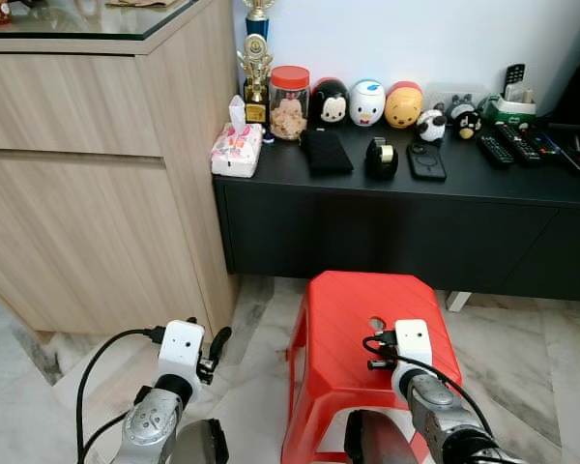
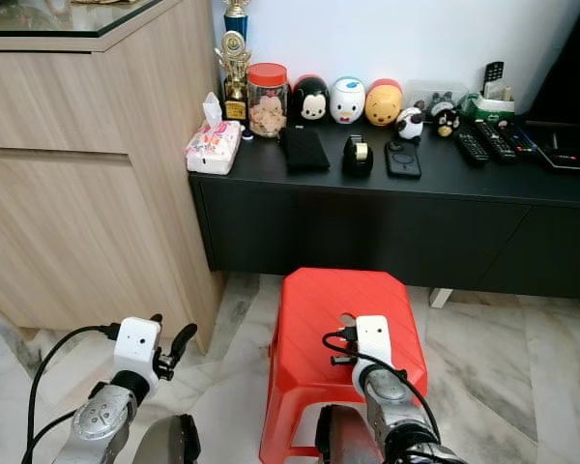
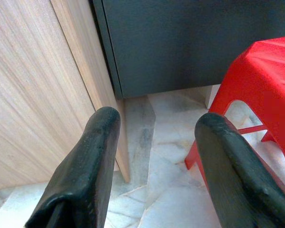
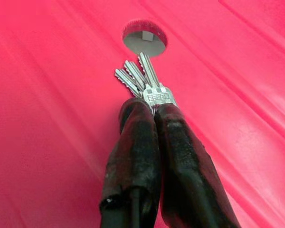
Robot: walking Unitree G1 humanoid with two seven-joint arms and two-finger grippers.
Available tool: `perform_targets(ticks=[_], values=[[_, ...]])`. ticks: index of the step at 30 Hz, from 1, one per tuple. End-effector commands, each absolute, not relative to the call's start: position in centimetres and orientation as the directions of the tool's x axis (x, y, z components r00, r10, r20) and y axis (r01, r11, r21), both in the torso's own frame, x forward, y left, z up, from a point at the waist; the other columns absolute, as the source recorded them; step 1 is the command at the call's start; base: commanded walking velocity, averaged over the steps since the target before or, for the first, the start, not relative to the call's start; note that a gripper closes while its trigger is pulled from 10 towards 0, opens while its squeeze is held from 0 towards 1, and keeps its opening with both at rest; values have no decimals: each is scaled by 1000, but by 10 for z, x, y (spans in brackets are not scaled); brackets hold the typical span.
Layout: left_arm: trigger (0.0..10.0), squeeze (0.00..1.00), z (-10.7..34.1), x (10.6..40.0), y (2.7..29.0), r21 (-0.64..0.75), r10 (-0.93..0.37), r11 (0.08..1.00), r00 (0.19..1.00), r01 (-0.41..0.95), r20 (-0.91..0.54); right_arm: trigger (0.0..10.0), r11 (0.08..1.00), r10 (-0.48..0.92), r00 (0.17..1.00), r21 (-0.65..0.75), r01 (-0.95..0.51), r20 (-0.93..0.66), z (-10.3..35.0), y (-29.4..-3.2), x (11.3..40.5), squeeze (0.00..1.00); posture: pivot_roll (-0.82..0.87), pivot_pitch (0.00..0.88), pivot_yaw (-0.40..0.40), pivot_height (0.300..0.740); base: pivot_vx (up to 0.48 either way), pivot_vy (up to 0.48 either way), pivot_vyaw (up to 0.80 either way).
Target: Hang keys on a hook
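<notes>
Head pair: high, facing forward-down.
Wrist views: close along each gripper's fingers.
Shared: red stool (image 1: 367, 329) under right gripper (image 4: 152, 107).

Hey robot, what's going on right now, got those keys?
Right gripper shut on keys, over red stool. Left gripper open, empty, about level with stool top. No hook in sight.

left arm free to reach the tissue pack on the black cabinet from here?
Probably not without stepping in. The left gripper, open, sits low by the wood cabinet; the tissue pack lies well above and ahead on the black cabinet. Nothing blocks the way up.
</notes>
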State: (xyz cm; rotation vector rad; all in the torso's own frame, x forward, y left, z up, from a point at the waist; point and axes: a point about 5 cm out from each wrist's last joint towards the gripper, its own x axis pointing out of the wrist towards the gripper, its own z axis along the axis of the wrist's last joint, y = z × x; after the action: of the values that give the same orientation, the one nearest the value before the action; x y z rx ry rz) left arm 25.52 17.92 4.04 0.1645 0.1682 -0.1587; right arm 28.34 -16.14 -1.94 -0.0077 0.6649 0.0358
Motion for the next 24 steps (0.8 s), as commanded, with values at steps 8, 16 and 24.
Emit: perform_targets(ticks=[8,16,24], values=[[10000,0,42,260,176,177,-159,966,971,191,-178,0,997,41,899,70,-11,-435,9,-160,306,0,-10,0,-53,573,0,0,0],[10000,0,41,261,174,180,-160,965,971,192,-178,10000,997,68,964,60,-54,-257,32,-161,315,0,-14,0,-57,573,0,0,0],[10000,0,40,261,174,180,-159,965,971,191,-177,10000,996,18,982,88,-2,-188,34,-175,301,0,-24,0,-61,573,0,0,0]])
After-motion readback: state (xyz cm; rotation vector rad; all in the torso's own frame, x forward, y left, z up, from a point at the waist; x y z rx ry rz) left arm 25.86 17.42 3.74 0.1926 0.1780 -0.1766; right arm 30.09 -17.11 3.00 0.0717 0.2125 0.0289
